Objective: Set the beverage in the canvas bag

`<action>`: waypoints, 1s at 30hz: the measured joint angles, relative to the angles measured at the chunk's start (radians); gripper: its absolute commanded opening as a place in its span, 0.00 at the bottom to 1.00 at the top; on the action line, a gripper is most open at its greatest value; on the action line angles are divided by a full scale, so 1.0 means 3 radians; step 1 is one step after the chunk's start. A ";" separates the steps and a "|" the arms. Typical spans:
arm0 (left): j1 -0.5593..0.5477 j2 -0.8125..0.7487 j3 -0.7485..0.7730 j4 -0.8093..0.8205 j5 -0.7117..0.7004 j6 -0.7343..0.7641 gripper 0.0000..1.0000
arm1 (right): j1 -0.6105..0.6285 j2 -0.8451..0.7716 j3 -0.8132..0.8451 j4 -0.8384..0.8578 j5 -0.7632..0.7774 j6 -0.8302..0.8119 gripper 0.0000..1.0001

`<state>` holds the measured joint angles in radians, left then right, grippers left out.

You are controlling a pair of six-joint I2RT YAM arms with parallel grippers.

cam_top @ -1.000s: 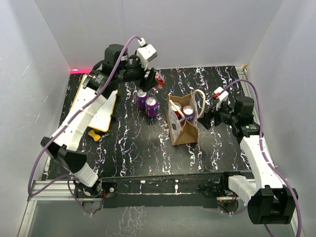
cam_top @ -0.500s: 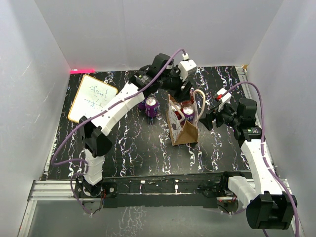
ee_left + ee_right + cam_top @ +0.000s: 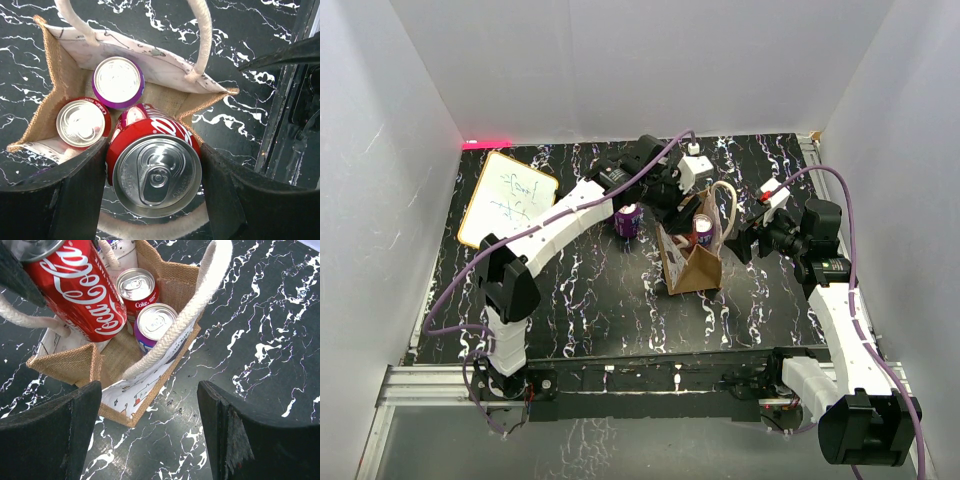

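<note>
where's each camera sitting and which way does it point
Top external: above and behind the bases, facing down on the table; left arm and right arm show.
Left wrist: on left arm, straight down into the canvas bag; left claw grips a Coca-Cola can.
Right wrist: beside the bag, angled down; right claw open.
Both wrists share the bag, held can, red can, purple can.

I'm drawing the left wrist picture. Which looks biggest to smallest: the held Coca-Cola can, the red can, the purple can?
1. The Coca-Cola can, held in the left end effector: biggest by far, but it is nearest the camera.
2. The red Coke can and the purple can, inside the canvas bag: they look about alike, so no ranking.
</note>
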<state>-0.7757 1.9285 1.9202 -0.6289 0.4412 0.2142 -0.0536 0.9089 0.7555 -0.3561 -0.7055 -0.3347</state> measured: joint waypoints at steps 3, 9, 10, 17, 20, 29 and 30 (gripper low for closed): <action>0.0000 -0.0022 -0.0080 -0.0001 -0.0004 0.0017 0.00 | 0.0000 0.0000 0.0000 0.0000 0.0000 0.0000 0.80; -0.0004 -0.0017 -0.0047 -0.0023 -0.0039 0.0018 0.00 | 0.0000 0.0000 0.0000 0.0000 0.0006 0.0000 0.80; -0.0008 -0.0011 -0.0020 -0.0051 -0.0051 0.0018 0.00 | 0.0000 0.0000 0.0000 0.0000 0.0009 0.0000 0.80; -0.0038 0.0051 0.0109 -0.0148 -0.0123 0.0034 0.00 | 0.0000 0.0000 0.0000 0.0000 0.0010 0.0000 0.80; -0.0056 0.0120 0.0108 -0.0154 -0.0144 0.0034 0.00 | 0.0000 0.0000 0.0000 0.0000 0.0010 0.0000 0.80; -0.0122 0.0430 0.0257 -0.0266 -0.0268 0.0036 0.00 | 0.0000 0.0000 0.0000 0.0000 0.0013 0.0000 0.81; -0.0130 0.0455 0.0258 -0.0281 -0.0291 0.0037 0.00 | 0.0000 0.0000 0.0000 0.0000 0.0013 0.0000 0.81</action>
<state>-0.8146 2.0651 1.9976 -0.7132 0.3538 0.2253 -0.0536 0.9089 0.7555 -0.3561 -0.7017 -0.3347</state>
